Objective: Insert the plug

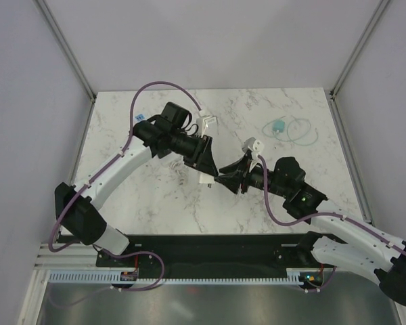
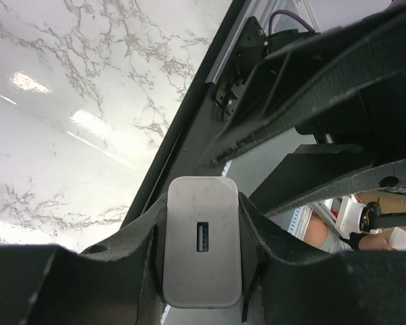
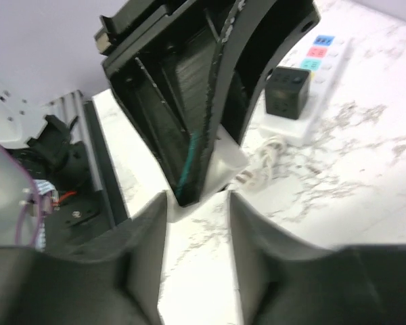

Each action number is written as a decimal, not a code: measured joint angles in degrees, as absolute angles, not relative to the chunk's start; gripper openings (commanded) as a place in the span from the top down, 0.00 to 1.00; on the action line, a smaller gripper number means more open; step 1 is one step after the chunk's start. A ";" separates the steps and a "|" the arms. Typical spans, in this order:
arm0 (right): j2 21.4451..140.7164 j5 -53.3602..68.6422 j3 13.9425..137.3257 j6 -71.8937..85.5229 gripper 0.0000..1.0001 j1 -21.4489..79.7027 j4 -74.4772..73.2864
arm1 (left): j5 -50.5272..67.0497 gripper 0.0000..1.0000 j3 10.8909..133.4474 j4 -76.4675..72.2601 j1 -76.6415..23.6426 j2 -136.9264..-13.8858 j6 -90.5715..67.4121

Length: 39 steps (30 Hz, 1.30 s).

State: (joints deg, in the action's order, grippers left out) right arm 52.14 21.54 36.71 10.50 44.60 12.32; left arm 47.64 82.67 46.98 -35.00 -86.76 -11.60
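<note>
Two arms meet over middle of table [image 1: 155, 196]. Left fingers [image 2: 139, 261] clamped on both sides of white USB charger [image 2: 203, 240], port toward wrist camera, likely presenting it for handover or regrasp. Right fingers [image 3: 143, 244] moderately parted, empty, tips just short of charger. Power strip [image 3: 321, 74] beyond. Teal cable [image 1: 279, 127] well apart.

The right gripper [image 3: 197, 203], fingers parted, faces the left gripper [image 3: 206, 159] clamping a white charger [image 3: 224, 166], with a power strip [image 3: 325, 71], black cube adapter [image 3: 289, 93] and coiled cable [image 3: 264, 157] behind.
</note>
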 measured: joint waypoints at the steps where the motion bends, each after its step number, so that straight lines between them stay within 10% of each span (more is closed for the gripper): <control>1: 52.21 21.34 36.71 10.76 0.27 44.45 12.56 | 47.35 0.98 83.18 47.88 -35.00 -86.87 -11.29; 17: 41.28 16.58 36.01 12.97 0.04 44.25 12.95 | 19.99 0.98 98.94 51.00 -25.82 -88.55 5.65; 39: 54.26 18.46 31.53 20.29 0.02 44.25 23.62 | 49.67 0.98 79.46 -6.44 8.67 -103.57 23.79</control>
